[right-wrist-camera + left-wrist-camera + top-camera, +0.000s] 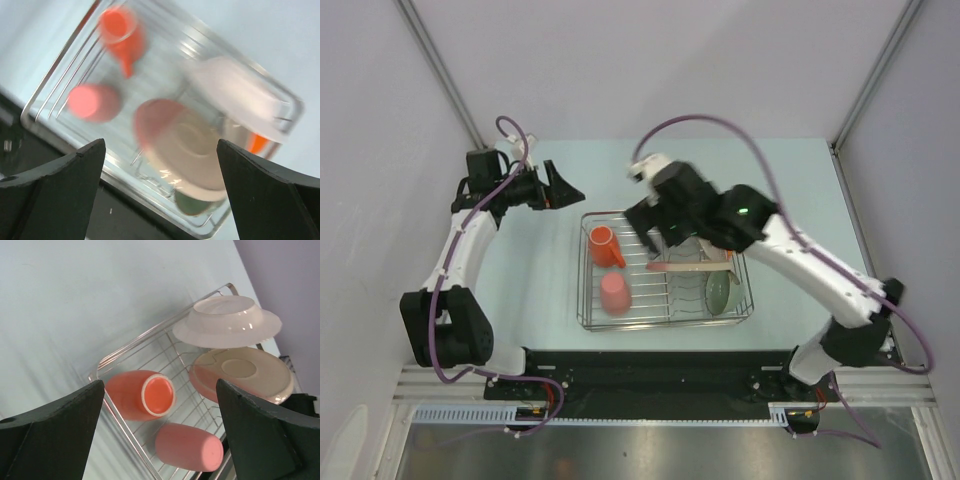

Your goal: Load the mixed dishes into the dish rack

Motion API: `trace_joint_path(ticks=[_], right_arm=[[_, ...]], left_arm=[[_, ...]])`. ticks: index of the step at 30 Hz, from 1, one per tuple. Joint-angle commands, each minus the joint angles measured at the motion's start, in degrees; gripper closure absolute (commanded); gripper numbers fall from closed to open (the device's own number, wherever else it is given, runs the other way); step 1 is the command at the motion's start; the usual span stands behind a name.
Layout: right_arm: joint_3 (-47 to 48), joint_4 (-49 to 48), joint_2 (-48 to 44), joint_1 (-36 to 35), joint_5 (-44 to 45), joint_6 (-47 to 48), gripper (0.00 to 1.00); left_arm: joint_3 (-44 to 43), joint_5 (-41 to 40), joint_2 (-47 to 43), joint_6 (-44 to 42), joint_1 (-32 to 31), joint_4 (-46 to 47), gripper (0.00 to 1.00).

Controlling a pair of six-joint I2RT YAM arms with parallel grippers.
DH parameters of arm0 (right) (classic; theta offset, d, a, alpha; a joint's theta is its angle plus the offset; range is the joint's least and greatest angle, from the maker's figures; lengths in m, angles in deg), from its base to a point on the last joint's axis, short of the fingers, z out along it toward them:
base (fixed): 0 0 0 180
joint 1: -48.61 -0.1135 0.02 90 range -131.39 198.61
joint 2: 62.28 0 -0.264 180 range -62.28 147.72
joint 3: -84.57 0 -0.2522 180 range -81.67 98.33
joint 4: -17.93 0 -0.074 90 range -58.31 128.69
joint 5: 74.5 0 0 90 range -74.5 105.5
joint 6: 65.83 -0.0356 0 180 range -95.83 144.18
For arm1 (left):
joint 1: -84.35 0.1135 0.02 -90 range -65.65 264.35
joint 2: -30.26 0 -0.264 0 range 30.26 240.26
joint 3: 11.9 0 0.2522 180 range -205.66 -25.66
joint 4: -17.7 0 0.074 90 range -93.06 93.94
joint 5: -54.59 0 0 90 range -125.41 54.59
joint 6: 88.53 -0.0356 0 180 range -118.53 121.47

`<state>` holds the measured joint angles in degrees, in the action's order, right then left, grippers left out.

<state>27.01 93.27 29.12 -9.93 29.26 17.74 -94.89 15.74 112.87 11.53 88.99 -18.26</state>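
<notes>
The silver wire dish rack (588, 322) stands mid-table. In it lie the orange mug (607, 246) and the pink tumbler (615, 293) on the left. The pink-and-cream plate (692, 266) and the pale green bowl (720, 292) stand on the right. My left gripper (572, 191) is open and empty, left of the rack's far corner. My right gripper (655, 234) is open and empty above the rack's far side. The left wrist view shows the mug (142, 394), tumbler (189, 446), white shallow plate (227, 322) and pink-and-cream plate (242, 374). The blurred right wrist view shows a sliver of the orange bowl (257, 142).
The rack's near side lies close to the black strip (660, 360) at the table's front. The pale table (535, 270) stretches left of the rack. Grey walls and slanted frame posts (440, 70) close in the back.
</notes>
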Motion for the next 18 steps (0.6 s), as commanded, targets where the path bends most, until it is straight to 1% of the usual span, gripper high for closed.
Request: trace_joint_path(ticks=[1, 3, 8, 12, 14, 18], right_arm=[[-10.65, -13.39, -15.86, 8.70, -0.65, -4.29, 0.00], [-13.14, -14.56, -18.26, 8.53, -0.05, -4.46, 0.00], [-14.64, -9.92, -18.19, 8.36, 2.76, -7.36, 0.00], [-16.31, -9.90, -19.06, 7.83, 3.21, -7.01, 0.00], [-16.31, -10.52, -19.15, 7.83, 2.59, -6.31, 0.00], [-14.12, -9.20, -17.83, 7.83, 3.12, -4.82, 0.00]], left_arm=[[-1.96, -6.49, -2.18, -4.61, -1.91, -2.58, 0.00], [-0.65, -9.57, -3.50, -7.15, -2.36, -2.68, 0.01], [-0.73, -10.20, -3.86, -9.10, -2.45, -5.57, 0.00], [0.94, -11.43, -5.17, -9.89, -2.54, -6.02, 0.00], [1.03, -12.13, -5.35, -11.37, -2.62, -6.80, 0.00], [1.64, -12.57, -6.84, -11.65, -2.54, -6.90, 0.00]])
